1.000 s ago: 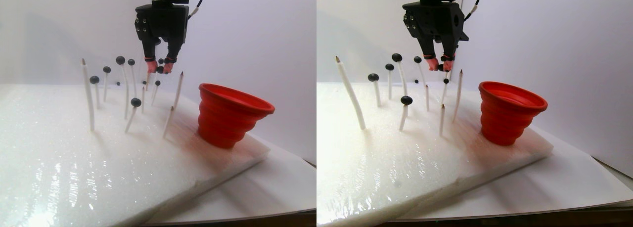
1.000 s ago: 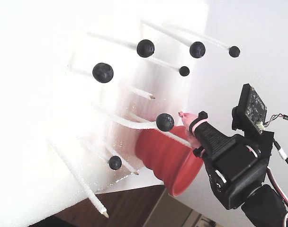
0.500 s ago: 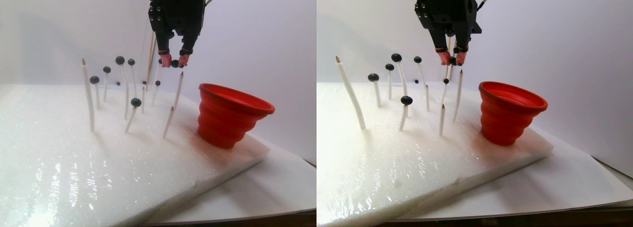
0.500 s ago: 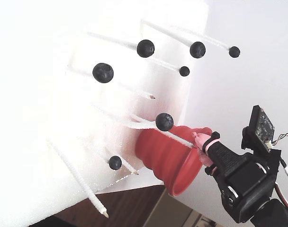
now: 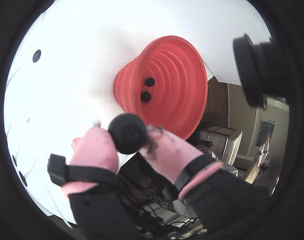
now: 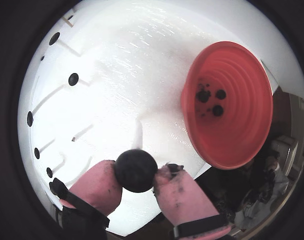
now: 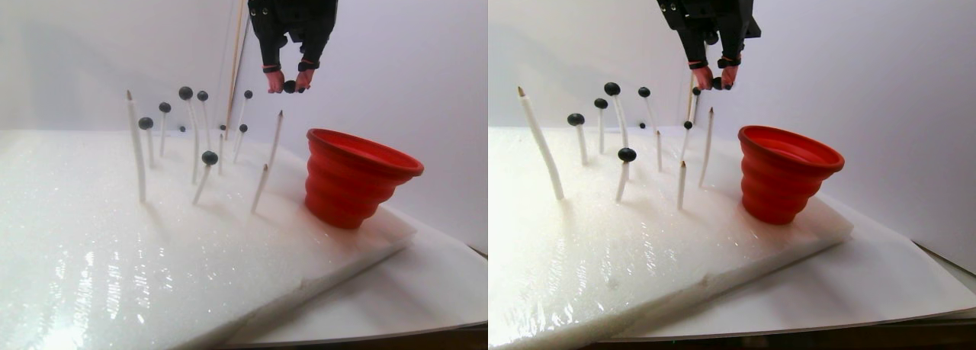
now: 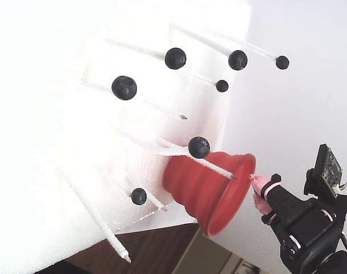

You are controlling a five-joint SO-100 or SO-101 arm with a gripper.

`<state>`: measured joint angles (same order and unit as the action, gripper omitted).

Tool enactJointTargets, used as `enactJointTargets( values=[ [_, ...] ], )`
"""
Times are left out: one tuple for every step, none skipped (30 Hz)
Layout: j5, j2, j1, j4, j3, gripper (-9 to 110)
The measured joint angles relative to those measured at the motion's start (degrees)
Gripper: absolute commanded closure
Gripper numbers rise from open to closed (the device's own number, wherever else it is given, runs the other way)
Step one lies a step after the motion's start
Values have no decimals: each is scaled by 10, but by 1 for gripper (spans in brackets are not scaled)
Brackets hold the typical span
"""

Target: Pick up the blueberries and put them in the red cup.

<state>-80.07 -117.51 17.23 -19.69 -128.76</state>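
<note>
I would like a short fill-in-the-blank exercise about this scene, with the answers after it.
1. The gripper is shut on one dark ____.
2. The red cup stands on a ____ foam board.
3. Other berries sit on the tips of thin white ____.
4. In both wrist views, the cup already holds some ____.

Answers: blueberry; white; sticks; blueberries

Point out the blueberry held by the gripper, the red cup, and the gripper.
held blueberry [image 6: 136, 170], a wrist view, middle of the ball's dark face
red cup [image 6: 242, 135], a wrist view, ribbed inner wall
gripper [image 6: 137, 175], a wrist view, midway between the pink fingertips
</note>
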Motion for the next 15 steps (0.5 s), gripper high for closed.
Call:
enactJointTargets(
  values=[
    [0, 0, 4, 0, 0, 91],
    [0, 0, 9, -4, 0, 91],
    [0, 0, 14, -7, 0, 91],
    [0, 0, 18, -8, 0, 91],
    [0, 0, 23, -8, 0, 91],
    [0, -1, 27, -9, 0, 91],
    [0, -1, 32, -9, 0, 91],
    [0, -1, 36, -9, 0, 91],
    [0, -1, 40, -9, 0, 91],
    [0, -1, 44, -9, 0, 91],
    [0, -1, 47, -9, 0, 91],
    [-1, -1, 51, -9, 0, 91],
    [-2, -1, 55, -9, 0, 91],
    [-1, -1, 58, -9, 0, 91],
    [-1, 0, 62, -9, 0, 91]
  ],
)
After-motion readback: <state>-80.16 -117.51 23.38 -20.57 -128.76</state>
